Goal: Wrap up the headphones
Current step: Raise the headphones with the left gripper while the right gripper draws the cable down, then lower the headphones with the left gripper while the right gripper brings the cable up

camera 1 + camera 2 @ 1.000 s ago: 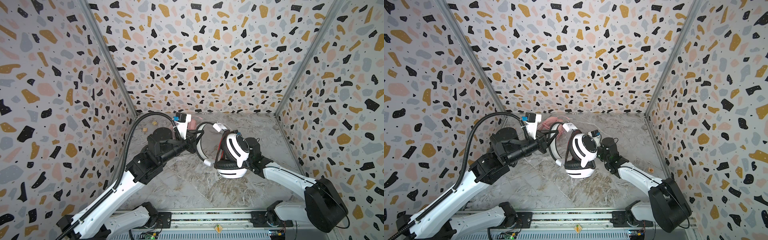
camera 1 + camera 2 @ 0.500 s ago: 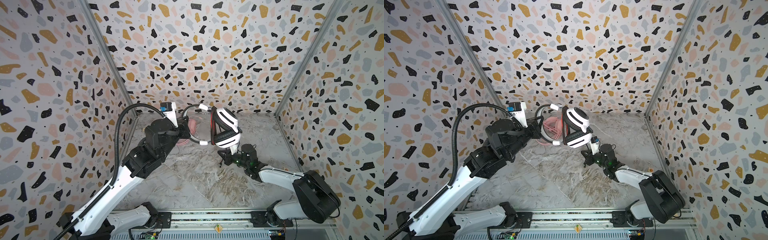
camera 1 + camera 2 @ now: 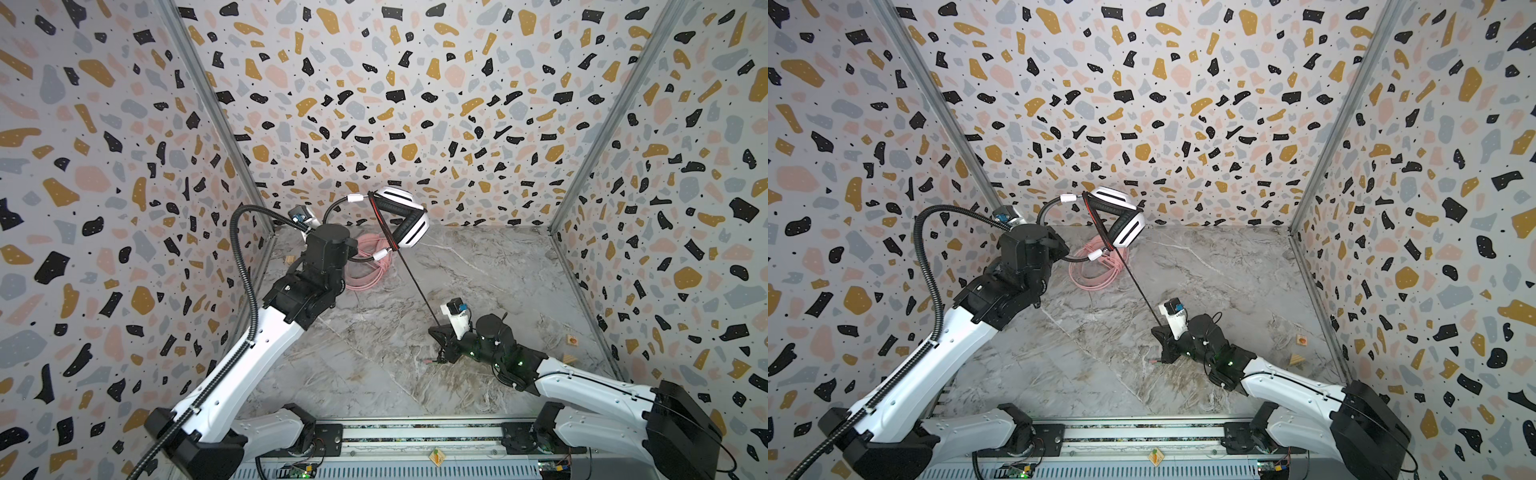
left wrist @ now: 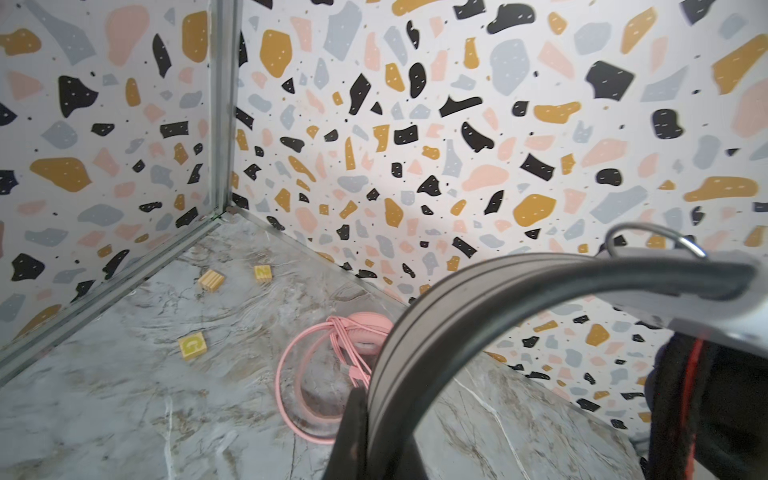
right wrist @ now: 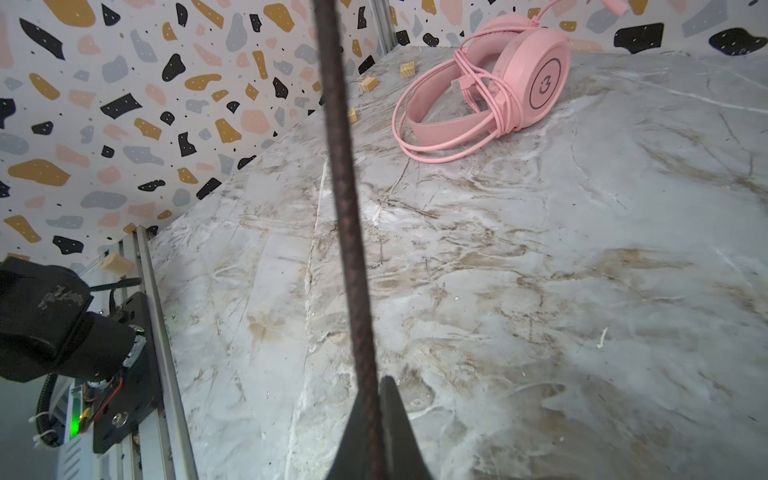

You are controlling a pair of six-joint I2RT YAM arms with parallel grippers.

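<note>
left wrist view, left gripper (image 4: pixel 372 419) clamped on headband (image 4: pixel 436 307) of white-and-black headset (image 3: pixel 415 230), aloft at 12 o'clock, right gripper (image 3: pixel 437 331) pinching black cord (image 3: pixel 415 286) out of frame, pink headset (image 5: pixel 536 79) lying at 11 o'clock

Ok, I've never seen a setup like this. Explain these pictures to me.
Two robot arms stand at a marble-look table. Two pictures look down from above; two come from cameras on the arms' wrists. The left tool is shut on the black headband of the white-and-black headphones, held above the table. The right tool is shut on their black cord, stretched taut between them. The pink headphones, cord wound round them, and small wooden blocks lie on the table.
</note>
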